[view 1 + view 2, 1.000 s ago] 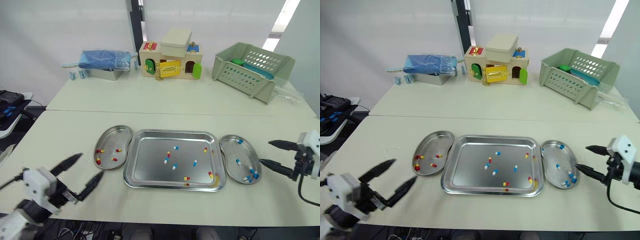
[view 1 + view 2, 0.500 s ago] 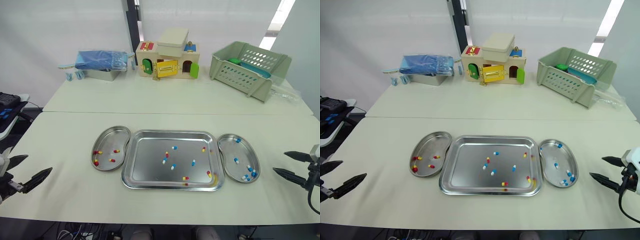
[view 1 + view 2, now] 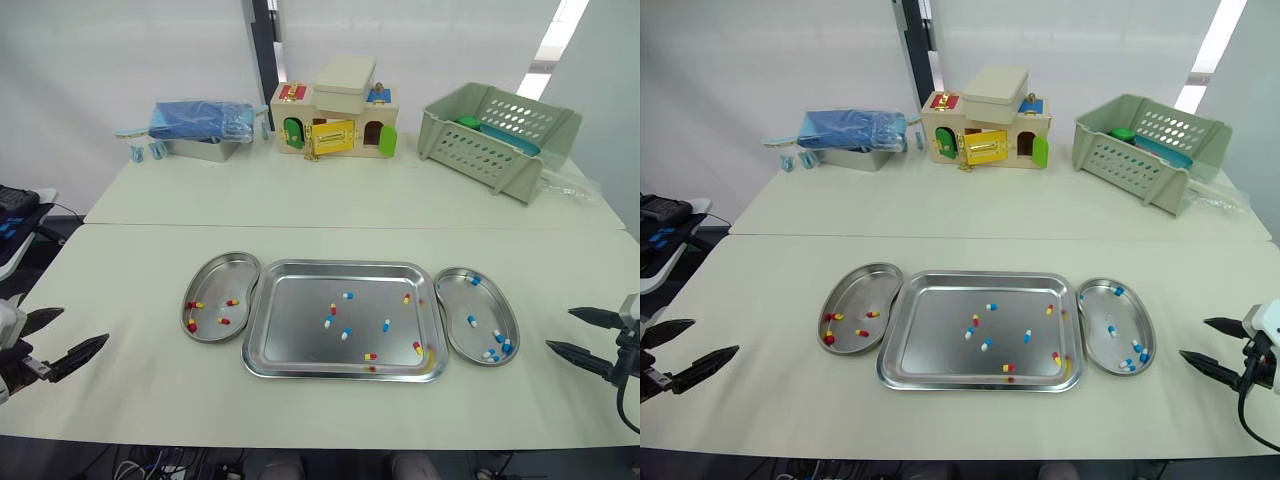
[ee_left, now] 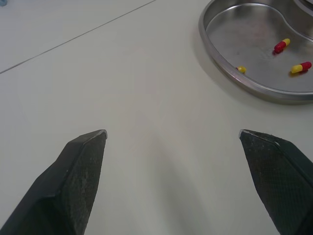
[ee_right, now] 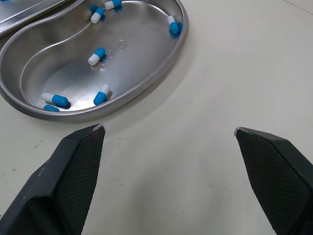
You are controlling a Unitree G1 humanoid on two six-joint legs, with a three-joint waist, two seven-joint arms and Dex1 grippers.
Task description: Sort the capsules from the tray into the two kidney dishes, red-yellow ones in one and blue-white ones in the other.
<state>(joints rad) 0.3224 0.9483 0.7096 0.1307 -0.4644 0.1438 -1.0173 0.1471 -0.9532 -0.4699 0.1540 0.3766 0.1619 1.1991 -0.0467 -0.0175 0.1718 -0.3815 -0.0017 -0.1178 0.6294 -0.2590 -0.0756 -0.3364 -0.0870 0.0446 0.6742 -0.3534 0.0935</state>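
**L gripper** (image 3: 84,326): fingers wide apart, nothing held. Drawn back since 1 s ago from close by L dish (image 3: 238,272). Dish now well ahead of the fingertips, bare table (image 3: 130,290) between. Steady over last 0.5 s.

**R gripper** (image 3: 559,328): fingers apart, empty. Likewise backed off. 1 s ago tips just beside R dish (image 3: 482,303); now near but apart, rim ahead of the tips.

**Tray** (image 3: 300,335): between the dishes, well beyond both sets of fingers. Approx. 8 caps left inside, both colours mixed; no shift among them.

**L dish contents:** red-yellow caps (image 4: 282,45) only.

**R dish contents:** blue-white caps (image 5: 97,55) only.

**Note:** head cam also moved slightly, but the retreat is real.

**Meaning:** both arms parked, no pick under way. Sorting part done, tray not yet emptied. Next reach prob. starts from further out on either side.
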